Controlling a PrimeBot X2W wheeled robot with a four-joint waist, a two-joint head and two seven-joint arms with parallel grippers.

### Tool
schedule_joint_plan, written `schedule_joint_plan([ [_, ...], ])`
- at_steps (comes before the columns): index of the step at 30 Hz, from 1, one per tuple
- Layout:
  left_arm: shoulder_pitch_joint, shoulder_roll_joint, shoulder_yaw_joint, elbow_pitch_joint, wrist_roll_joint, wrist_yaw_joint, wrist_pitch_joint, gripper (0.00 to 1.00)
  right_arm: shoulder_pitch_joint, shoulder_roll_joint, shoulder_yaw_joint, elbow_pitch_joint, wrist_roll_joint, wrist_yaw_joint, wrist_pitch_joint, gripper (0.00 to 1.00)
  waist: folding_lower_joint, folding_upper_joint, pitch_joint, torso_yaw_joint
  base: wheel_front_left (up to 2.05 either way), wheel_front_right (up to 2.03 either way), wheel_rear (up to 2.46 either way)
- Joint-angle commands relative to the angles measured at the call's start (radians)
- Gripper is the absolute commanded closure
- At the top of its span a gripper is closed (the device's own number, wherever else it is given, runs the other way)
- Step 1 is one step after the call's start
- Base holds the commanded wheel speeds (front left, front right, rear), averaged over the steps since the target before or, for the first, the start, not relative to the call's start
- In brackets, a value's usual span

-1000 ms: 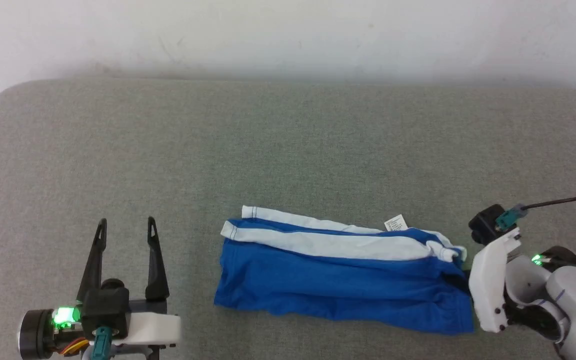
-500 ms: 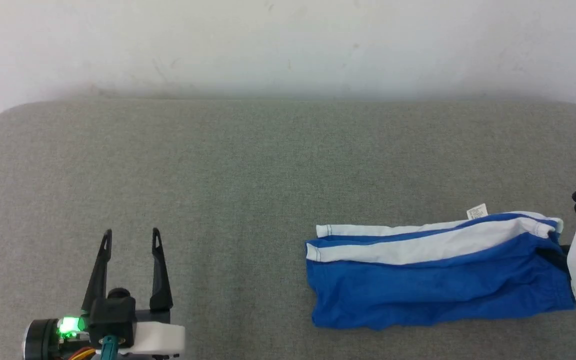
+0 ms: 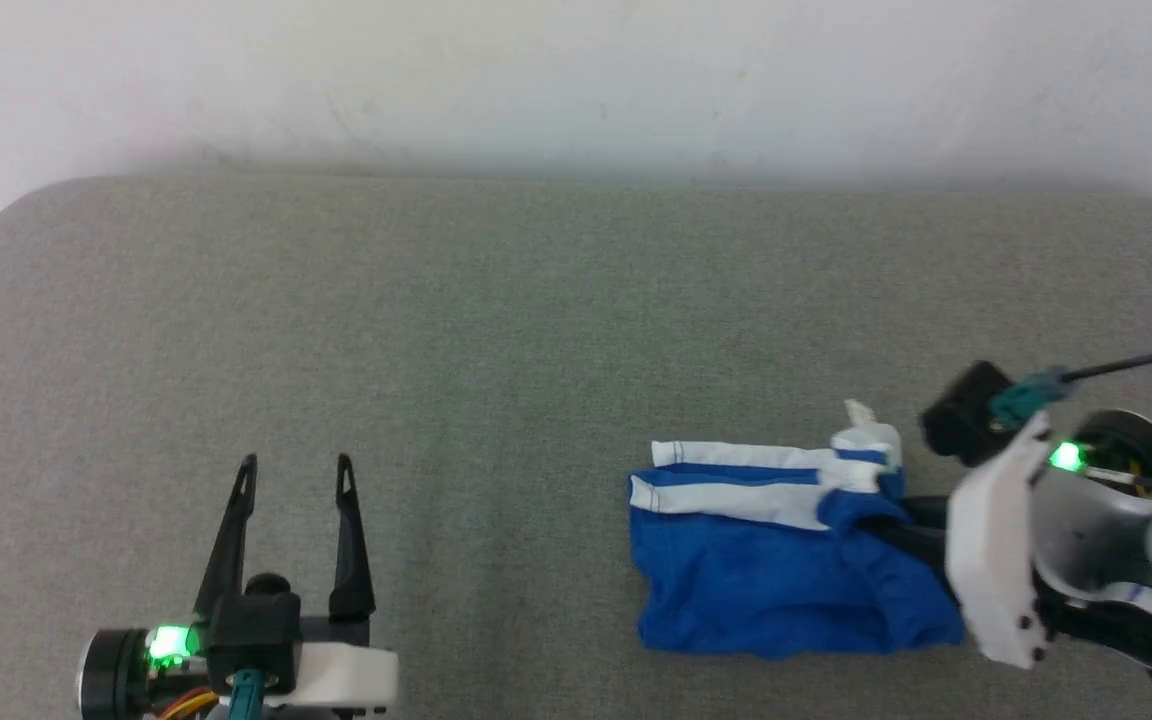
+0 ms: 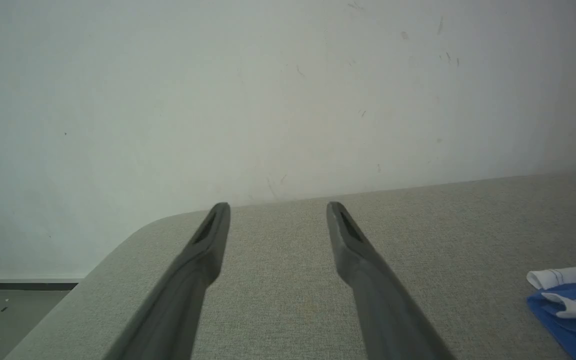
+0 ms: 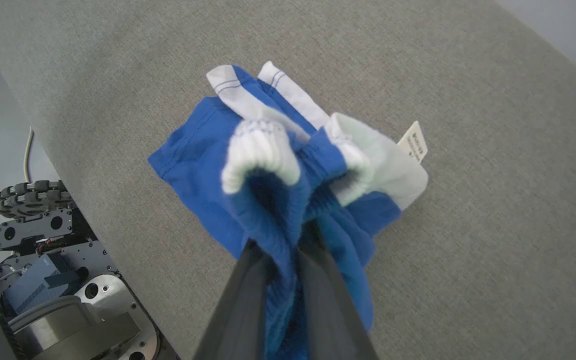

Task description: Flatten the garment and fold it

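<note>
My right jaws are nipped narrow on the garment (image 3: 766, 590), with blue cloth pinched between the fingers (image 5: 324, 310) at the gathered waistband (image 5: 260, 155). My left jaws stand wide and hold nothing, fingers (image 3: 228, 540) pointing to 12 o'clock over bare worktop (image 3: 436, 350), well apart from the cloth.

A moment ago the shorts lay drawn out long, waistband at 3 o'clock and leg hems at 9 o'clock, the white stripes running straight. Since then I have lifted the waist end and carried it toward 9 o'clock. The hems have kept their place on the worktop, but the garment now reads much shorter, with the waistband humped up over the middle and the label (image 5: 413, 142) poking out at its 12 o'clock side. The garment sits at about 4 o'clock in my head view, with my right wrist just at its 3 o'clock edge.

I take this to mean the flattening pull is done and the fold has begun. The waist end is bunched rather than laid over cleanly, so the fold may come out crooked. Cloth hides my fingertips, so I can't be sure whether I hold both layers or only one.
</note>
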Motion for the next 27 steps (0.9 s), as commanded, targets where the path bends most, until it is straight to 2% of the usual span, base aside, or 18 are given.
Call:
schedule_joint_plan([
  [1, -0.023, -0.005, -0.003, -0.006, 0.01, -0.008, -0.005, 0.0, -0.028, 0.019, 0.015, -0.005, -0.016, -0.001, 0.006, 1.0, 0.0, 0.0, 0.016, 0.016, 0.0, 0.0, 0.0],
  [5, -0.05, -0.015, -0.016, -0.009, 0.012, -0.009, -0.005, 0.0, -0.105, 0.097, 0.091, 0.042, -0.064, -0.001, 0.005, 1.0, 0.0, 0.0, 0.041, 0.041, 0.0, 0.0, 0.0],
  [8, -0.068, -0.021, -0.024, -0.013, 0.013, -0.009, -0.005, 0.0, -0.149, 0.16, 0.141, 0.128, -0.079, -0.001, -0.001, 1.0, 0.0, 0.0, 0.06, 0.057, 0.0, 0.0, 0.0],
  [11, -0.082, -0.027, -0.031, -0.013, 0.012, -0.009, -0.005, 0.0, -0.184, 0.198, 0.207, 0.233, -0.115, -0.001, -0.008, 1.0, 0.0, 0.0, 0.079, 0.073, 0.0, 0.0, 0.0],
  [14, -0.096, -0.034, -0.033, -0.009, 0.008, -0.008, -0.005, 0.0, -0.2, 0.221, 0.264, 0.347, -0.149, -0.001, -0.039, 1.0, 0.0, 0.0, 0.098, 0.088, 0.0, 0.0, 0.0],
  [17, -0.104, -0.042, -0.032, -0.005, 0.005, -0.005, -0.005, 0.0, -0.187, 0.25, 0.303, 0.431, -0.124, -0.001, -0.076, 1.0, 0.0, 0.0, 0.107, 0.093, 0.0, 0.0, 0.0],
  [23, -0.096, -0.041, -0.016, 0.009, 0.0, -0.001, -0.005, 0.0, -0.216, 0.257, 0.382, 0.463, -0.104, -0.001, -0.167, 0.98, 0.0, 0.0, 0.089, 0.061, 0.0, 0.0, 0.0],
  [24, -0.093, -0.04, -0.013, 0.011, 0.0, -0.003, -0.005, 0.0, -0.227, 0.252, 0.391, 0.451, -0.105, -0.001, -0.189, 0.66, 0.0, 0.0, 0.082, 0.053, 0.0, 0.0, 0.0],
  [25, -0.091, -0.038, -0.011, 0.013, -0.001, -0.005, -0.005, 0.0, -0.237, 0.247, 0.397, 0.438, -0.106, -0.001, -0.214, 0.0, 0.0, 0.0, 0.074, 0.045, 0.0, 0.0, 0.0],
  [27, -0.084, -0.033, -0.007, 0.021, -0.001, -0.009, -0.005, 0.0, -0.256, 0.236, 0.392, 0.399, -0.104, -0.001, -0.277, 0.0, 0.0, 0.0, 0.056, 0.028, 0.0, 0.0, 0.0],
])
